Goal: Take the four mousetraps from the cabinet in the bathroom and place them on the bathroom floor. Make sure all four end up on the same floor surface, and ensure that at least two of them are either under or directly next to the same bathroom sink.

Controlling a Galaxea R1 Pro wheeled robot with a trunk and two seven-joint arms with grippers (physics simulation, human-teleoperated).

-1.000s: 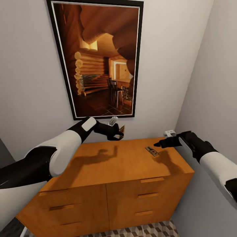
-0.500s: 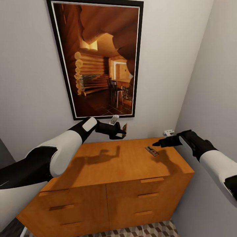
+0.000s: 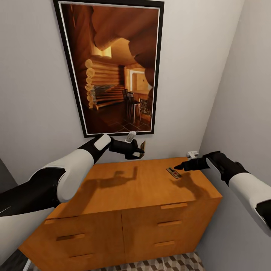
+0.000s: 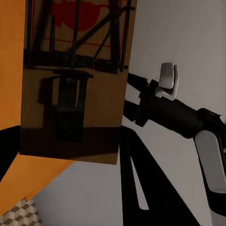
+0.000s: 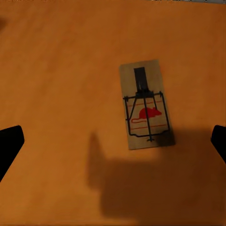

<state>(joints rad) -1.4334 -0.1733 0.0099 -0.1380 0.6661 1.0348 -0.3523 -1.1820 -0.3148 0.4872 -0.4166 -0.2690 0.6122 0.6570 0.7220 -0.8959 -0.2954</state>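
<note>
Dropping slightly, the open right gripper (image 3: 177, 166) is nearing the trap (image 3: 173, 172) just below it and should straddle its long sides, while the left gripper (image 3: 140, 149) is gripping another.

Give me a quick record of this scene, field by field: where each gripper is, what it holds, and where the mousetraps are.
left gripper: raised above the cabinet's back edge, shut on a mousetrap
right gripper: open, just above a second mousetrap
second mousetrap: flat on the cabinet top, right side
floor: cube-pattern tiles, in front of the cabinet
</note>
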